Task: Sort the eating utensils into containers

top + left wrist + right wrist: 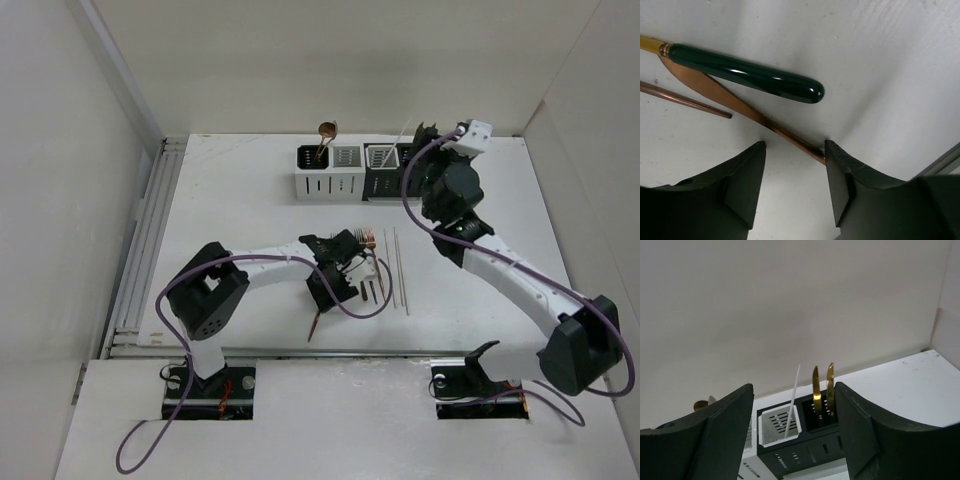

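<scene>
The containers stand in a row at the back. A copper spoon stands in the leftmost one. My right gripper is open and empty above the right end of the row. Below it, a white stick leans in the pale compartment, and two gold knife blades stand in the black compartment. My left gripper is open, low over the table. A slim copper utensil runs between its fingers and on past the right fingertip. A dark green-handled utensil and a thin copper rod lie beyond.
More utensils lie mid-table: copper pieces, dark-handled ones and thin white sticks. The far end of the copper utensil between my left gripper's fingers lies near the front rail. White walls enclose the table at the left, back and right.
</scene>
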Robot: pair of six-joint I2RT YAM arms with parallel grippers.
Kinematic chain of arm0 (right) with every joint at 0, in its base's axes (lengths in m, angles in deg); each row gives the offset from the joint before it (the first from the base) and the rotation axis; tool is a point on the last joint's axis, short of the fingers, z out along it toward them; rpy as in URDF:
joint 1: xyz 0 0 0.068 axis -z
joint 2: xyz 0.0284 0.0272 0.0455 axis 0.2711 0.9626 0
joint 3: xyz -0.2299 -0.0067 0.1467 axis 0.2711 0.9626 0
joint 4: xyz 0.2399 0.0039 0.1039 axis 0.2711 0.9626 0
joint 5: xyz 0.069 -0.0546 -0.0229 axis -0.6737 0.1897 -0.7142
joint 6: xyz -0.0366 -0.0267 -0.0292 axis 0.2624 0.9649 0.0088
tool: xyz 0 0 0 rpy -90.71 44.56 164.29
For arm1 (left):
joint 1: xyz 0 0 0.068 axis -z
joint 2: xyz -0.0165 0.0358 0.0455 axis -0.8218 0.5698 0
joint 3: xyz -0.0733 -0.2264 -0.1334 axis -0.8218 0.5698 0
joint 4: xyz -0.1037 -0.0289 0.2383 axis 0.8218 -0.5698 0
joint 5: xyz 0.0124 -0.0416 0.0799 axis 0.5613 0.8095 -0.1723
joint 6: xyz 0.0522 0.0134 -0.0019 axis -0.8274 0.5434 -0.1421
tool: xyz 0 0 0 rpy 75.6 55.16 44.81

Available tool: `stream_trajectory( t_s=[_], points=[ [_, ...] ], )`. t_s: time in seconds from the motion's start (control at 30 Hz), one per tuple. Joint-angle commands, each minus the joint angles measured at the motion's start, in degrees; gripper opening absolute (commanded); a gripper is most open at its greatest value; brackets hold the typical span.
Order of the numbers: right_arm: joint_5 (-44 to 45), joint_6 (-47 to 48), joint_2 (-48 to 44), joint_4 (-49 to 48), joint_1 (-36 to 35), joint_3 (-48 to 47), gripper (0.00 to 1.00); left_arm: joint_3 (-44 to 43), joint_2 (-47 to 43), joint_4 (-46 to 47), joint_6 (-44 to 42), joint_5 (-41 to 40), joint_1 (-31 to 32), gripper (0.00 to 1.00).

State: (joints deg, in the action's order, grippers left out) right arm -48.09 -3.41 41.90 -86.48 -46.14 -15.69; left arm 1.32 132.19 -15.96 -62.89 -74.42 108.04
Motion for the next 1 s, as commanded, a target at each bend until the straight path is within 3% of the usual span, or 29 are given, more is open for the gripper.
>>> stream_trajectory(
  t_s=[0.0,0.07,0.1,0.2,0.4,0.53,0.67,0.8,0.97],
  points=[
    [3.45,-0.07,-4.37,0.22,-0.26,2.25,0.71,2.57,6.17,-6.69,-0.50,1.50,0.05,0.45],
    [4.77,-0.07,-6.56,0.91,-0.26,3.13,0.71,2.57,7.58,-4.76,-0.50,1.50,0.05,0.27],
    [4.78,-0.07,-7.79,2.05,-0.26,3.14,0.71,3.10,8.19,-4.14,-0.50,1.50,0.05,0.12],
    [5.30,-0.07,-9.56,3.29,-0.26,3.76,0.71,3.10,8.72,-2.99,0.55,2.20,0.05,0.00],
    [5.30,-0.07,-12.11,4.61,-0.79,4.37,0.71,3.63,8.03,-2.99,2.14,4.40,-0.48,0.00],
    [1.53,-0.07,-12.11,6.72,-0.79,3.24,0.71,-0.05,4.78,-5.96,2.76,3.78,-4.51,0.00],
    [-6.10,-0.07,-12.11,10.84,-0.79,2.70,0.71,-5.06,0.03,-8.09,1.17,3.78,-6.54,0.00],
    [-17.25,-0.07,-12.11,16.64,-0.79,2.09,0.80,-8.50,-4.28,-9.49,0.04,3.78,-7.77,0.00],
    [-21.23,-1.82,-12.11,18.59,-0.79,2.70,0.85,-9.03,-4.46,-12.39,-2.69,1.94,-8.30,0.00]
  ],
)
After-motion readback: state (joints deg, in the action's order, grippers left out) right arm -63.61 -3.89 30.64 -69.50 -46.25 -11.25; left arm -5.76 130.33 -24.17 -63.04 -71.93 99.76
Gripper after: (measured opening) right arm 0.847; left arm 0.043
